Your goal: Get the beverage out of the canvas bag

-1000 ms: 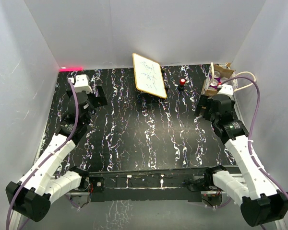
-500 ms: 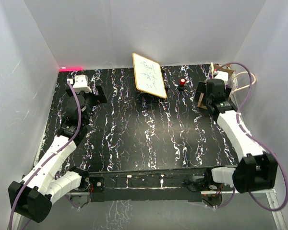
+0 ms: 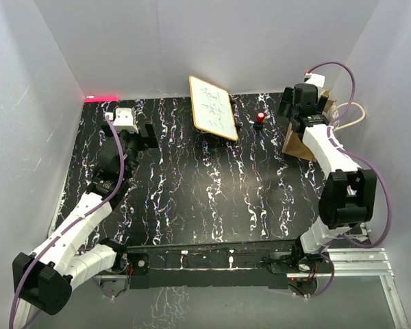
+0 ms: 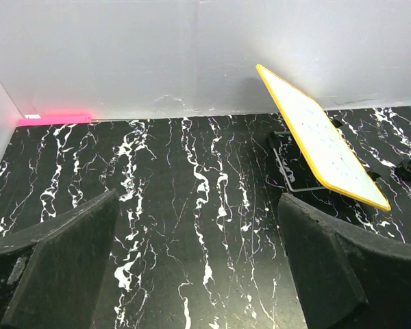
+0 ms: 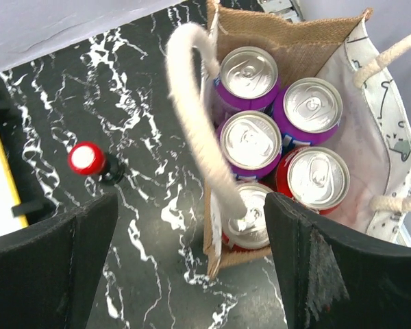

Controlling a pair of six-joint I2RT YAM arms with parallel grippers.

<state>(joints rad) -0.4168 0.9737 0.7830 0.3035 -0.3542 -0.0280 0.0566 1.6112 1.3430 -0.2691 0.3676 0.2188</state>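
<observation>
The table (image 3: 192, 192), black with white veining, is seen with the whiteboard (image 3: 212, 108) propped at a tilt near its back edge. The left arm (image 3: 89, 212) is stretched forward well to the left of the whiteboard, and its wrist view looks across the table toward it; the left gripper (image 4: 198, 205) is held above bare table with its jaws wide apart and nothing between them. The right arm (image 3: 329, 151) is reached far back to the right of the whiteboard and bent down at the wrist, so that the right gripper (image 5: 192, 205) is aimed downward over the bag (image 5: 288, 41), its jaws spread apart and closed on nothing. The bag is stood upright well to the right of the whiteboard, its mouth turned upward and its long axis run roughly from front to back of the table. One white handle (image 5: 195, 116) is arched across the mouth between the spread fingers. Five cans (image 5: 250, 140) are packed upright inside, tops up: three purple, one red, and one partly hidden under the handle. A small red-capped item (image 5: 87, 159) is stood between the whiteboard and the bag.
</observation>
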